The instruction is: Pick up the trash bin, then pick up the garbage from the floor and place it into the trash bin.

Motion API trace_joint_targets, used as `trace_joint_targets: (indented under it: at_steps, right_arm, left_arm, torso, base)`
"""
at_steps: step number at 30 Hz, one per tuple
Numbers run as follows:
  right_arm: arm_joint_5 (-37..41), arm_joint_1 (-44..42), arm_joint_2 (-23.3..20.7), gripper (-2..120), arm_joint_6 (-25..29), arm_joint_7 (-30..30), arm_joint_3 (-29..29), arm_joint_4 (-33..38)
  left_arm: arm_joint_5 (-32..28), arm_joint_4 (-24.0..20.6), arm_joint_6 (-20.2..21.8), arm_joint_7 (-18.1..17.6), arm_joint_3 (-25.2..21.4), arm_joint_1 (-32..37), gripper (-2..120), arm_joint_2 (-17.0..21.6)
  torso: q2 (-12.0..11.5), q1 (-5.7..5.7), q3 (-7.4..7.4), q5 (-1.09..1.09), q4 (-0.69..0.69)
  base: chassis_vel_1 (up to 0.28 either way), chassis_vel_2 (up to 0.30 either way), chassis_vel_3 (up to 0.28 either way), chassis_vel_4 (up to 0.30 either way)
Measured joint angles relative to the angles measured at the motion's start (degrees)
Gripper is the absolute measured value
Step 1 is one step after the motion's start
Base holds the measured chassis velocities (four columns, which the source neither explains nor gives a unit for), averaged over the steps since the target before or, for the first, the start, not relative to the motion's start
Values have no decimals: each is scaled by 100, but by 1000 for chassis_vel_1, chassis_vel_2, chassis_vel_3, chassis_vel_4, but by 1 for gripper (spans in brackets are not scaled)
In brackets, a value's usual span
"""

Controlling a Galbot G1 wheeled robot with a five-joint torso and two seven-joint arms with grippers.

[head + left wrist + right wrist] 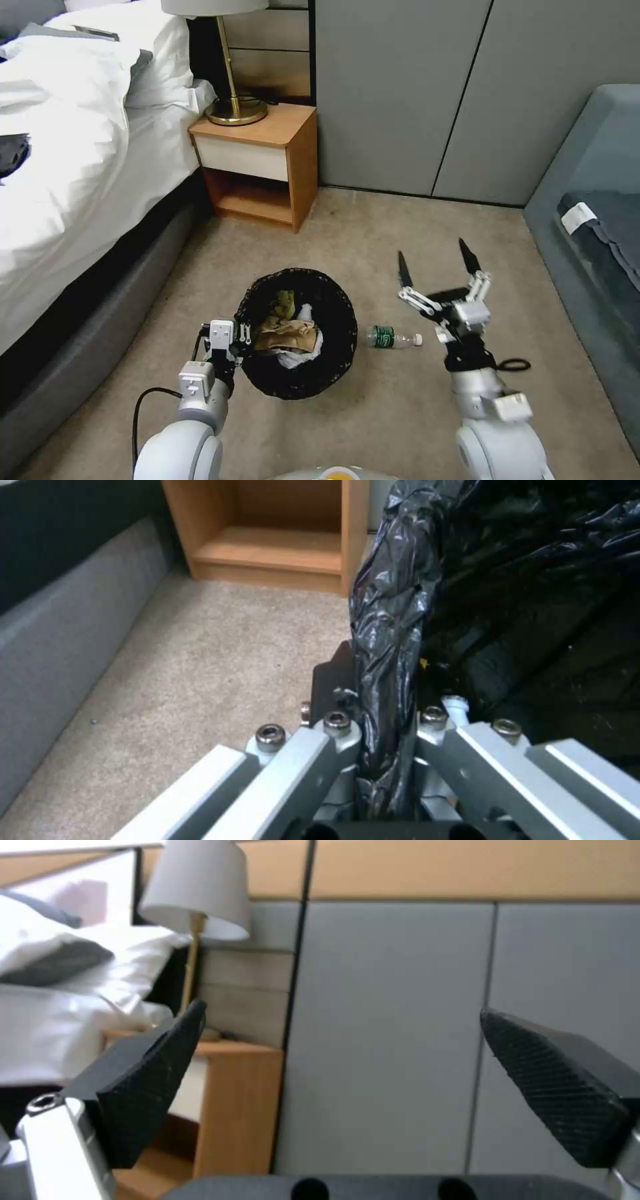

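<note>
The trash bin [300, 373], lined with a black bag, stands on the carpet [373, 227] by the left gripper [239, 335], whose jaws are clamped on the bag-covered rim [390, 645] at the bin's left side. Crumpled paper and wrappers [288, 328] are seen inside. A green-label bottle [393, 338] lies on the carpet just right of the bin. The right gripper [437, 260] is raised beyond the bottle, fingers [143, 1090] spread wide, nothing between them.

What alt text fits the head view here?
The left gripper clamps the rim of a round black-bagged trash bin holding litter, while the open right gripper hovers above a clear green-label plastic bottle on beige carpet.
</note>
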Motion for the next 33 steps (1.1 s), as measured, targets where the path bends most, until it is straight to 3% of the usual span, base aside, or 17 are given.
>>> trace_joint_targets:
  at_steps: [7,13,16,22,23,25,33]
  right_arm:
    - [97,-142,73,100,123,-28,174,-198]
    - [242,167,-86,100,-95,-250,359,-369]
    - [259,410,-286,100,-261,-533,465,-563]
    - [-160,1096,-980,100,-407,-1871,455,-1396]
    - [-160,1096,-980,100,-407,-1871,455,-1396]
    - [-494,1380,-1236,100,-337,-2329,278,-1816]
    - [-1109,2072,-1733,100,-161,-2914,-396,-3209]
  left_arm:
    - [-7,-46,-5,5,-20,7,0,-3]
    - [-6,-71,-5,7,-18,17,0,-16]
    - [-4,-94,-7,8,-21,28,0,-22]
    - [26,-111,-21,10,-28,48,0,-48]
    - [26,-111,-21,10,-28,48,0,-48]
    - [58,-115,-30,11,-29,61,0,-58]
    - [115,-125,-34,13,-32,86,0,-102]
  torso:
    - [0,0,0,0,0]
    - [0,0,0,0,0]
    - [0,0,0,0,0]
    - [0,0,0,0,0]
    - [0,0,0,0,0]
    - [0,0,0,-1,1]
    - [0,0,0,2,-1]
  base:
    - [0,0,0,0]
    - [0,0,0,0]
    - [0,0,0,0]
    - [0,0,0,0]
    - [0,0,0,0]
    - [0,0,0,0]
    - [0,0,0,0]
